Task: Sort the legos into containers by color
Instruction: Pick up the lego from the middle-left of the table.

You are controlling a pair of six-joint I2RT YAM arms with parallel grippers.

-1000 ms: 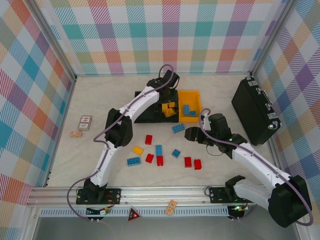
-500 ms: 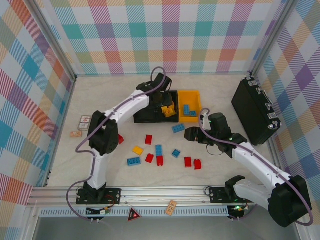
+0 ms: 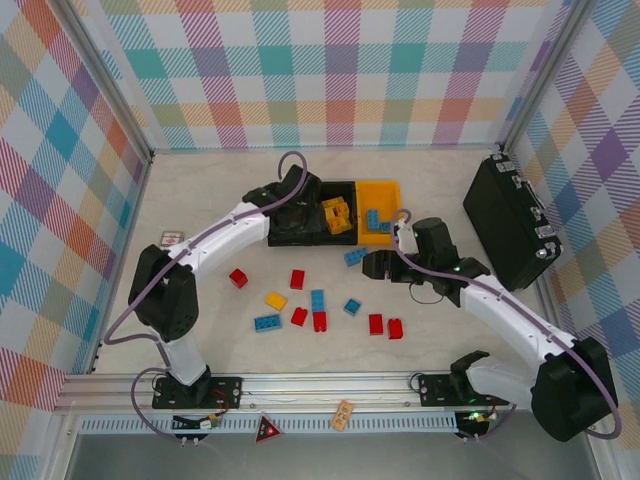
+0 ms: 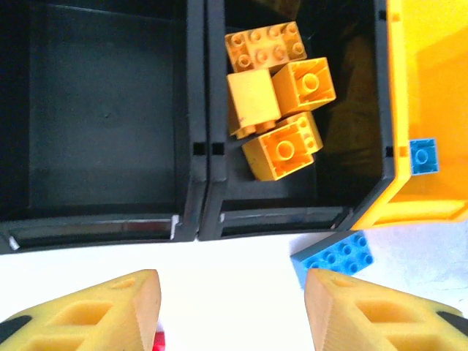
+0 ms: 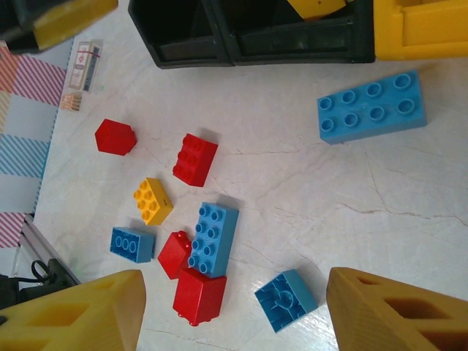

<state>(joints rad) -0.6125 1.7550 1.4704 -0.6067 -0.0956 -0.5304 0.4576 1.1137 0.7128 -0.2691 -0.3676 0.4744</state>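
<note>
Three containers stand in a row at the back: an empty black bin (image 4: 102, 110), a black bin (image 4: 351, 110) with several yellow legos (image 4: 281, 150), and a yellow-orange bin (image 3: 380, 200) with blue ones (image 4: 424, 155). Loose red, blue and yellow legos lie mid-table: a blue 2x4 (image 5: 371, 106), a red brick (image 5: 194, 159), a yellow one (image 5: 153, 200), an overturned blue one (image 5: 286, 300). My left gripper (image 4: 230, 292) hovers open just in front of the black bins (image 3: 283, 212), nothing in it. The right gripper (image 5: 235, 281) hangs open above the loose bricks (image 3: 375, 265), also with nothing in it.
A large black hard case (image 3: 510, 220) lies at the right. Small printed cards (image 5: 86, 56) lie at the left, near the left arm's elbow (image 3: 165, 290). A metal rail (image 3: 320, 385) bounds the near edge. Checked walls enclose the table.
The left arm has swung left and pulled back from over the middle black bin to the bins' near edge, uncovering a red brick at the left. The right gripper shifted slightly toward the bins.
</note>
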